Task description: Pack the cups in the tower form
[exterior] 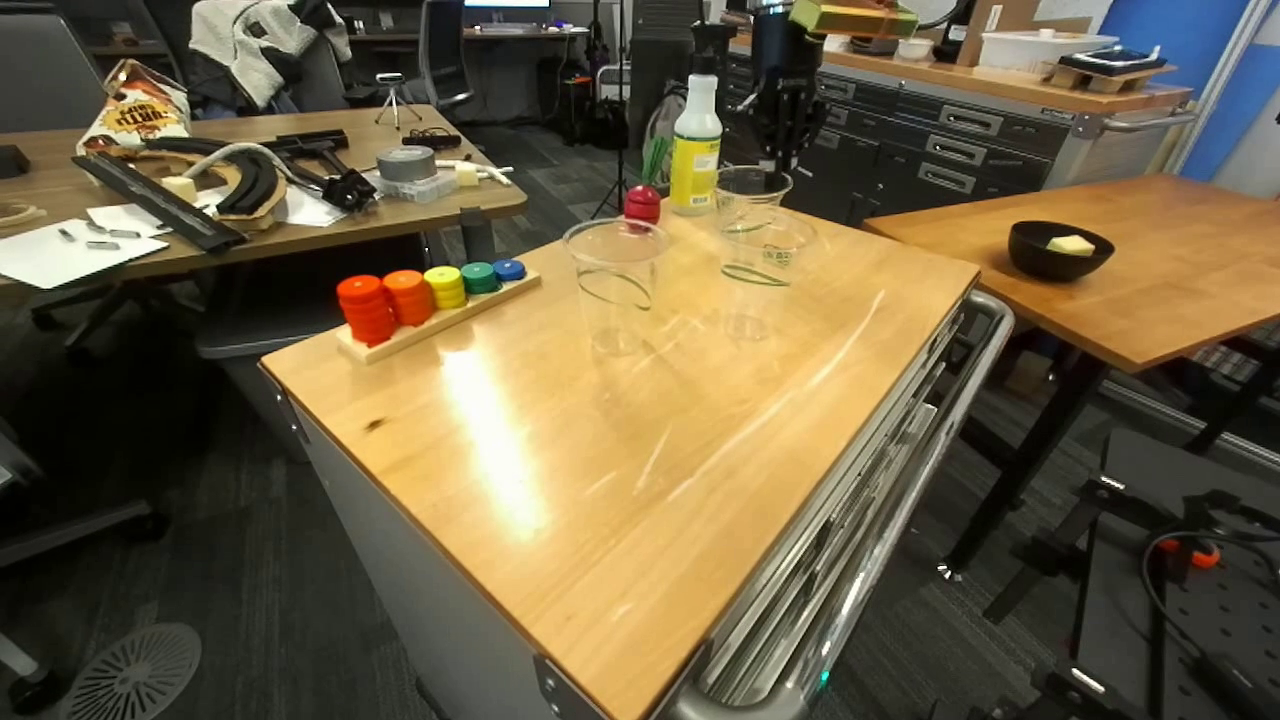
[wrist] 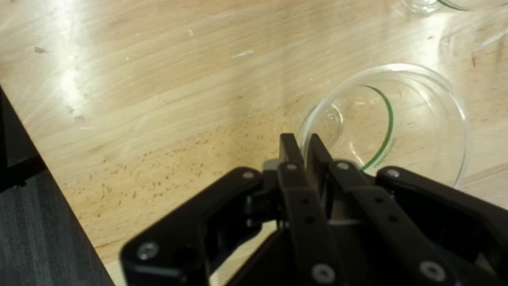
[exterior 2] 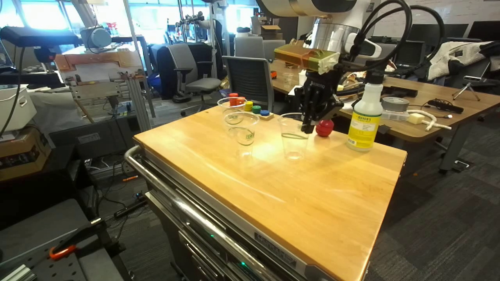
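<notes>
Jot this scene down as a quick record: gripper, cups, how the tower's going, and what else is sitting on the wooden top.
Gripper: jaws narrowly apart, with the rim of one cup between them; whether it grips is unclear
Cup count: three, clear and upright: that one plus two other cups
Tower: not begun; no cup rests on or inside another
Also on the wooden top: yellow-labelled bottle, red object, row of coloured discs
</notes>
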Available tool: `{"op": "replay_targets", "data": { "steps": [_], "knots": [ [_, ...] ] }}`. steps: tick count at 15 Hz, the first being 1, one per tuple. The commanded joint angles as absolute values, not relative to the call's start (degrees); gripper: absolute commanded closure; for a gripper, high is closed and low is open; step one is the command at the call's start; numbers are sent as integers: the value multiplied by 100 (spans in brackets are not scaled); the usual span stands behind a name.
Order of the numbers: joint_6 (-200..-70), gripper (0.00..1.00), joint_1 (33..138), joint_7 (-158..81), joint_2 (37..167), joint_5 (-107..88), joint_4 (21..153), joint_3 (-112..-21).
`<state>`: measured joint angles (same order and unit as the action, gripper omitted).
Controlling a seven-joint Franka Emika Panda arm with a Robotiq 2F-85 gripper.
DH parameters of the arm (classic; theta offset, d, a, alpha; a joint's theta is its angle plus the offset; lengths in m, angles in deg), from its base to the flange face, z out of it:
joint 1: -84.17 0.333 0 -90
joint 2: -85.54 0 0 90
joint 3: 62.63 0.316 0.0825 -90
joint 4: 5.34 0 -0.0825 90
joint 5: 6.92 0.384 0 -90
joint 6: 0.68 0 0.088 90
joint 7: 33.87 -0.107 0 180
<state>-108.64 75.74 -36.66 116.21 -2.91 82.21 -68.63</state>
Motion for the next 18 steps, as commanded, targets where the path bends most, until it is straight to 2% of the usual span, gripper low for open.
{"op": "replay_targets", "data": {
  "steps": [1, 13, 18],
  "knots": [
    [-10522, 97, 7364, -3451, 11604, 174, 7916, -6724],
    [-9583, 96, 7013, -3455, 10612, 1645, 7529, -6702],
    [-9142, 96, 7063, -3268, 10136, 1818, 7778, -6773]
  ]
}}
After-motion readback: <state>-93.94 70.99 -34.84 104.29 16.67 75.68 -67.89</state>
